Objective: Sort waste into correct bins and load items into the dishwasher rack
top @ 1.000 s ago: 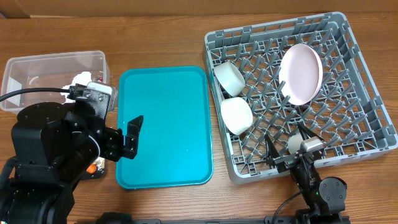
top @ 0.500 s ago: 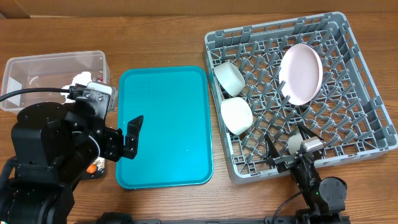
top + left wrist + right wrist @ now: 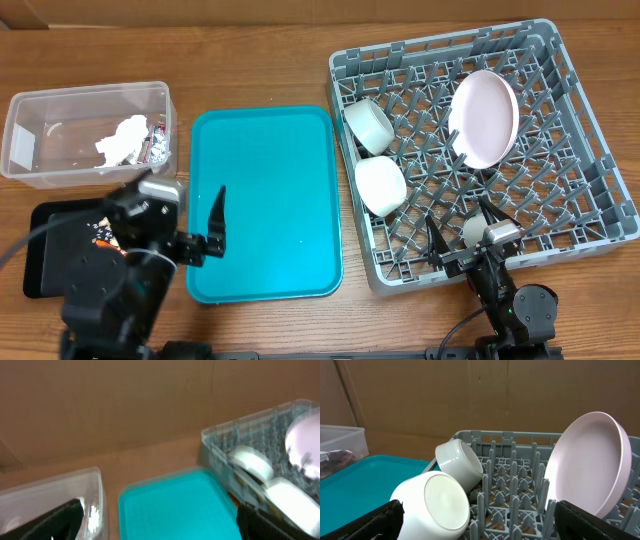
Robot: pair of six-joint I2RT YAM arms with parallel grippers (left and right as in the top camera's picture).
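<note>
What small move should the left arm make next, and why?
Probably park the left pincer: it hangs open and empty, the teal tray is bare, the napkin lies in the clear tub, and bowls and plate sit in the rack.

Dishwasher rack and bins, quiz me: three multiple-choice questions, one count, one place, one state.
1. How many white bowls lie in the dishwasher rack? A one, B two, C four.
2. Where is the crumpled napkin? A in the rack, B in a bowl, C in the clear tub.
3. How does the pink plate stand? A flat, face down, B on edge between pegs, C cracked in half.
Answers: B, two sit at the rack's left side; C, it lies inside the tub; B, it leans among the pegs.
</note>
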